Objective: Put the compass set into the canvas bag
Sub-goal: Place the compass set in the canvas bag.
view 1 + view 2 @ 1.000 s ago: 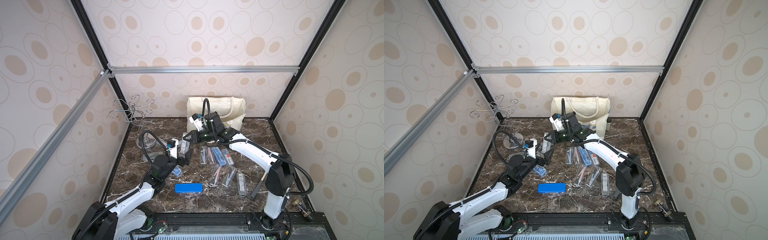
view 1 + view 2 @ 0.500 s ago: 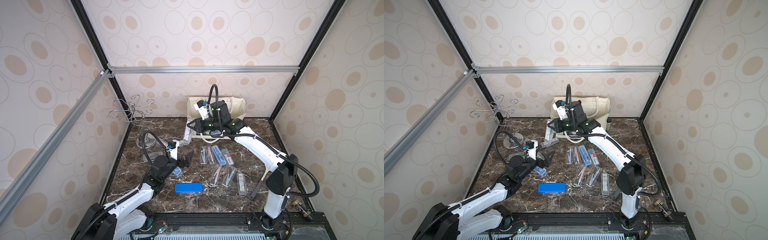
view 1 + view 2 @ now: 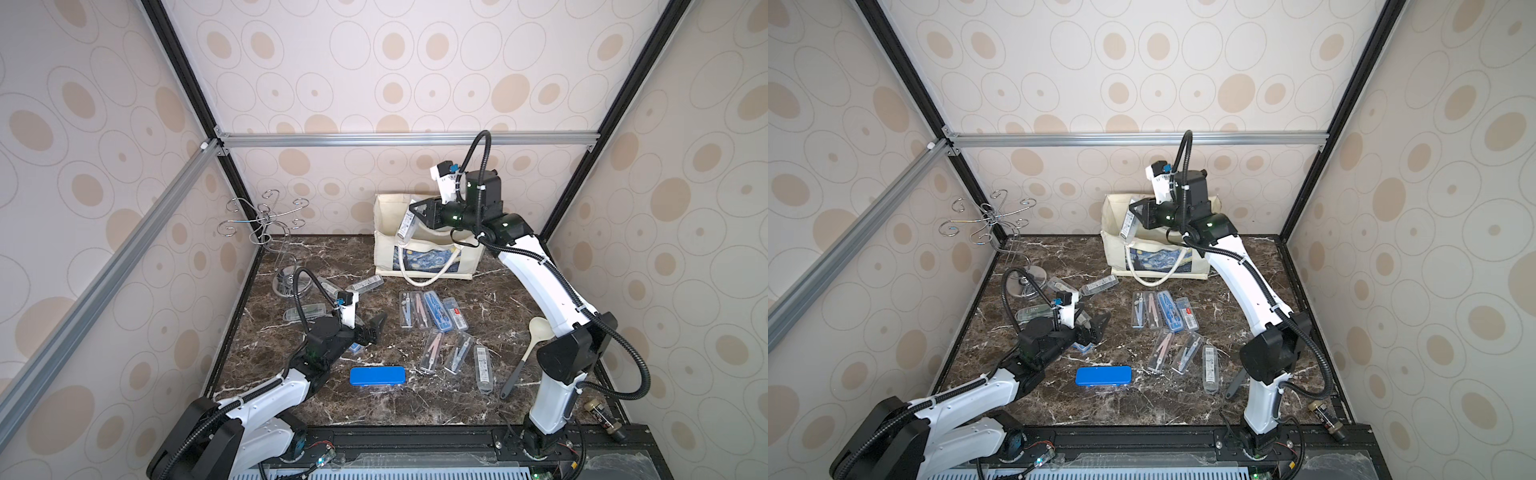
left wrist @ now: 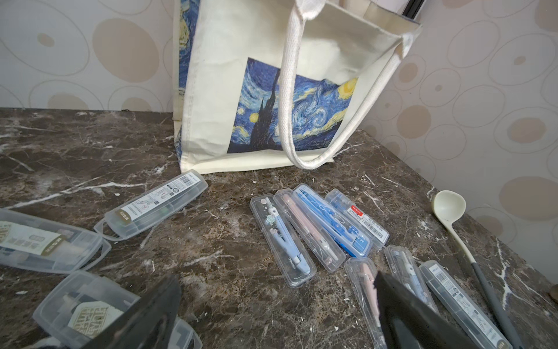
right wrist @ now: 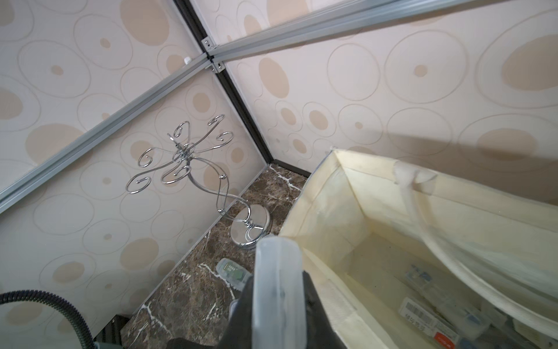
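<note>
R claw (image 3: 417,216) is clamped shut on the upper end of a clear case (image 3: 406,224), which hangs tilted w/ its lower end pointing down at the bag (image 3: 424,259). In both top views the case sits over the bag's open mouth, near the front rim at the end closest to the wire stand (image 3: 266,222); whether it touches the rim can't be told. In the R wrist view black fingers (image 5: 314,305) flank the case, and other cases (image 5: 422,314) lie on the bag floor. The bag stands upright at the counter (image 3: 511,299) back edge, right of middle, close to the back wall, w/ the front handle drooped onto the marble. L claw (image 3: 371,328) is spread wide and holds nothing, low over the counter's left-middle, w/ clear cases (image 3: 365,283) just beside it. Mid-counter carries a row of four cases (image 3: 428,309), w/ three more (image 3: 453,357) nearer the front. A blue tin (image 3: 377,376) lies near the front edge and a spoon (image 3: 536,332) near the right edge. Bare marble runs along the front edge and btwn bag and row.
</note>
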You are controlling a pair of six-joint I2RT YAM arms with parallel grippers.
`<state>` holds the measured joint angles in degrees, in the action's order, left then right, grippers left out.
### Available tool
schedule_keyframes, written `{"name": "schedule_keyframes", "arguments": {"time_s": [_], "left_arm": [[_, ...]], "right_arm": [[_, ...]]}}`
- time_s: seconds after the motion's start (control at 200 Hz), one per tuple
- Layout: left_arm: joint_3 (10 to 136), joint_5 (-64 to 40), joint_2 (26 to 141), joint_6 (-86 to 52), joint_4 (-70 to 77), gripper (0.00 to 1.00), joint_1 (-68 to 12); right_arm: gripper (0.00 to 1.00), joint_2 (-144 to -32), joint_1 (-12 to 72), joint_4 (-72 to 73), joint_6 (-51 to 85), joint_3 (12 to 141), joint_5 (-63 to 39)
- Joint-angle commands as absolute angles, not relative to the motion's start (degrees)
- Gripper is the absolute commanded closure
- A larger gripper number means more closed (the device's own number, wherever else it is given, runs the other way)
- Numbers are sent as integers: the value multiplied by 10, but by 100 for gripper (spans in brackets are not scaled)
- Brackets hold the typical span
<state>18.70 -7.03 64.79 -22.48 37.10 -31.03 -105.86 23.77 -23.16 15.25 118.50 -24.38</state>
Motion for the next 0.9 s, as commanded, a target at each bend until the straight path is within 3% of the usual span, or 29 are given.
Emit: {"name": "schedule_keyframes", "arguments": {"time_s": [0.0, 0.515, 0.89], "left_arm": [[201, -62, 669, -245, 376, 0, -312], [223, -77, 713, -268, 382, 0, -313], [214, -85, 730, -282, 406, 0, -313]], "right_arm": [[85, -1063, 208, -229, 143, 1204, -234], [85, -1175, 174, -301, 10, 1202, -70], [83, -1303, 170, -434, -24, 1343, -24]]}}
